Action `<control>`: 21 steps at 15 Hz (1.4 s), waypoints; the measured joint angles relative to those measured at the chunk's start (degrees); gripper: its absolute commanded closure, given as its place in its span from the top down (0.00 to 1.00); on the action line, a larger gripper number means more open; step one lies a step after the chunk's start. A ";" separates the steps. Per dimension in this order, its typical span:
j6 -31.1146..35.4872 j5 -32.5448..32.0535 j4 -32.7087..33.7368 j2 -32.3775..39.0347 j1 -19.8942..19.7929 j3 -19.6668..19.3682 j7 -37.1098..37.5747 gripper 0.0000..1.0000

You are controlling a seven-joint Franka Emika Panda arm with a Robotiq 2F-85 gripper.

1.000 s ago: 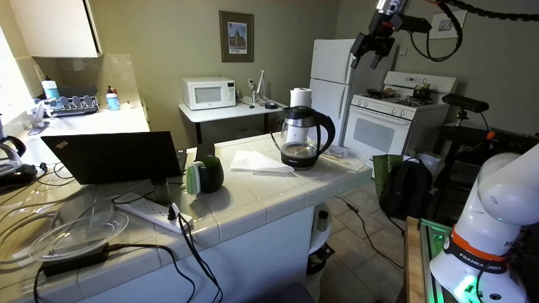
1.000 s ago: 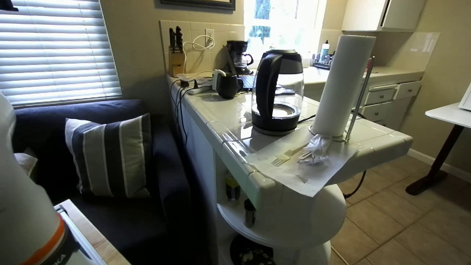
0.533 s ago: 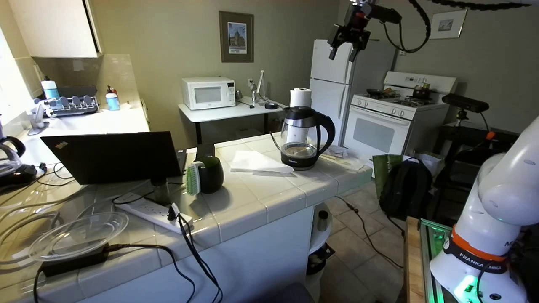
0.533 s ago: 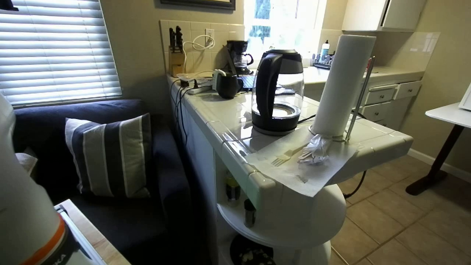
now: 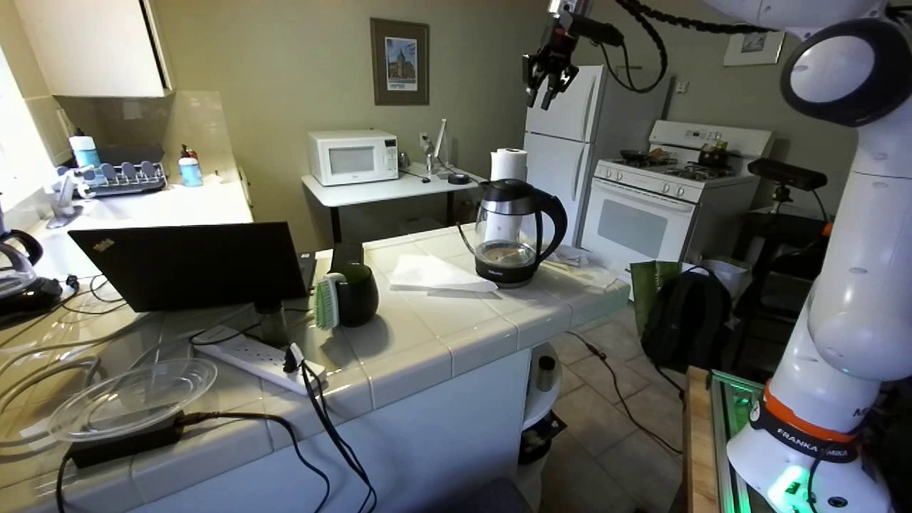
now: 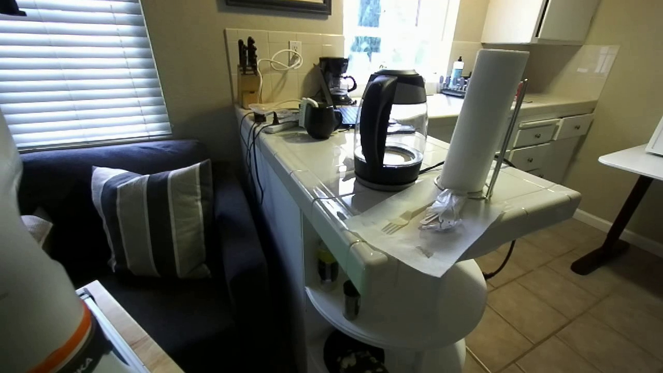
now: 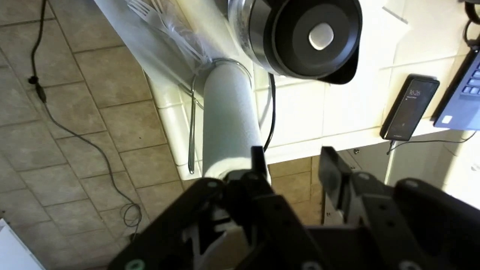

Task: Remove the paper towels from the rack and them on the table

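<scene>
"Gripper (image 7: 292,159)?"
"Half open and closing, above the paper towels (image 6: 484,122), which stand on their rack (image 7: 192,142) on the counter (image 5: 413,328)."
"Risk?"
"It looks off-centre — coming straight down, it could jab their top and tip the rack."

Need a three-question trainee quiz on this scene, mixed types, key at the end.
1. True or false: the paper towel roll stands on its wire rack.
2. Multiple choice: which also stands on the tiled counter? A) microwave B) glass kettle C) backpack
3. Short answer: is the gripper open or shut, and what does it hold?

Key:
1. True.
2. B.
3. Open, holding nothing; in the wrist view its fingers stand apart.
</scene>
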 measured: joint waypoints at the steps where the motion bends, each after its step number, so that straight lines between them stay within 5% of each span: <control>1: -0.02 1.41 2.45 2.26 -0.39 -0.48 -0.03 0.04; 15: -3.21 6.26 23.79 24.45 -5.86 -0.72 2.37 0.00; 18: -3.90 6.24 26.12 26.51 -6.11 -0.73 3.12 0.13; 21: -4.09 6.22 27.54 27.91 -6.11 -0.76 3.65 0.14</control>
